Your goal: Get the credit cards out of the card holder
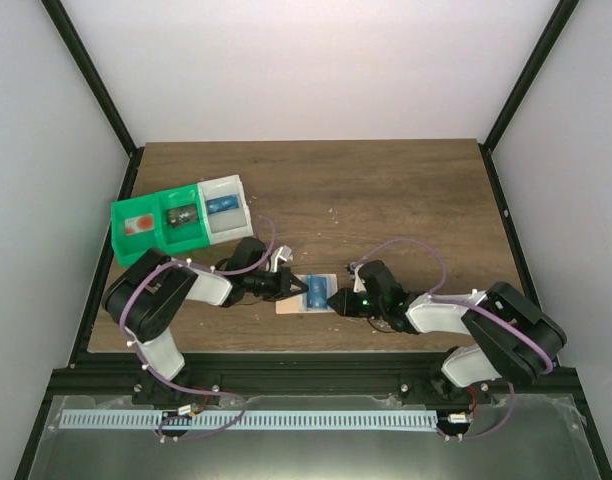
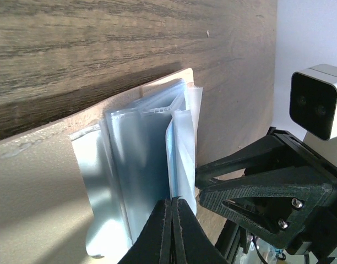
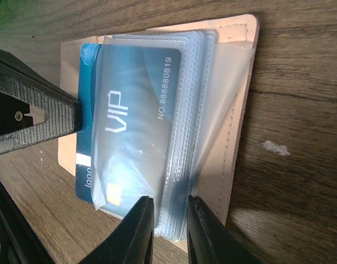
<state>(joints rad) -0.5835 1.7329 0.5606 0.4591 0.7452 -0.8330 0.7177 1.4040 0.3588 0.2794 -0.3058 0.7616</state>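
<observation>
The tan card holder point(image 1: 294, 306) lies open on the table near the front edge, also in the right wrist view point(image 3: 240, 82), with a stack of clear plastic sleeves point(image 3: 199, 137). A blue credit card point(image 3: 130, 110) marked VIP sticks partly out of the top sleeve to the left. My left gripper point(image 1: 291, 287) is shut on that card's edge point(image 2: 177, 148), its fingers point(image 3: 36, 110) showing at the card's left end. My right gripper point(image 3: 168, 206) is narrowly open, its fingertips point(image 3: 143, 220) over the near edge of the sleeve stack. In the top view it point(image 1: 336, 300) is at the holder's right end.
A green bin point(image 1: 136, 208) and a white bin point(image 1: 236, 185) with small items stand at the back left. Dark wood table point(image 1: 386, 200) stretches behind the holder. The black frame edge point(image 1: 316, 372) runs close along the front.
</observation>
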